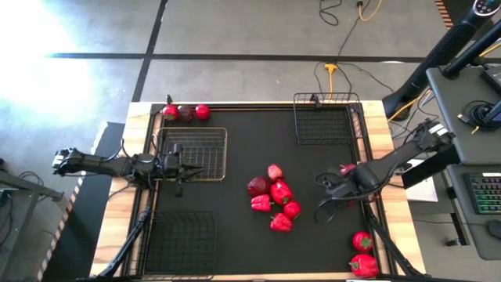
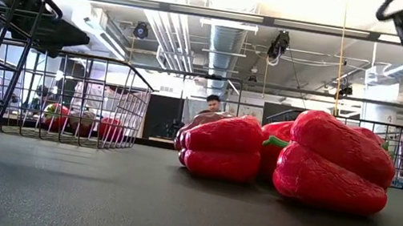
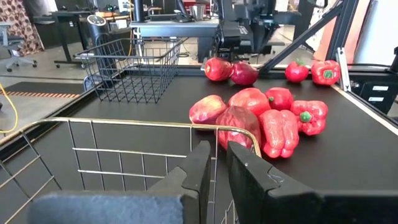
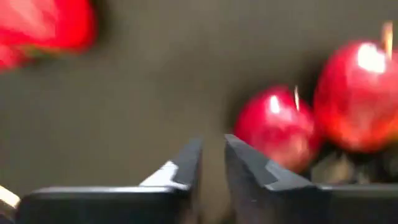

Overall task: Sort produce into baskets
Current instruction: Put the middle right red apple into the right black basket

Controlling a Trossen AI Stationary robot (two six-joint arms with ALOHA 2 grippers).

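Observation:
A heap of red peppers, tomatoes and a maroon apple (image 1: 274, 200) lies mid-table and also shows in the low view (image 2: 292, 156). Three items (image 1: 185, 113) lie at the far left, and two (image 1: 362, 252) at the near right. Two apples (image 4: 277, 127) lie on the table beside my right gripper (image 1: 325, 197), which hovers low right of the heap, fingers nearly together and empty (image 4: 212, 146). My left gripper (image 1: 184, 168) is over the mid-left wire basket (image 1: 194, 153), just above its rim (image 3: 143, 123). Its fingers are nearly together and empty (image 3: 217, 152).
A second wire basket (image 1: 325, 117) stands at the far right and a third (image 1: 180, 243) at the near left. Bare black mat lies between the heap and the baskets. Beyond the table's right edge stands a desk with a keyboard (image 1: 485, 192).

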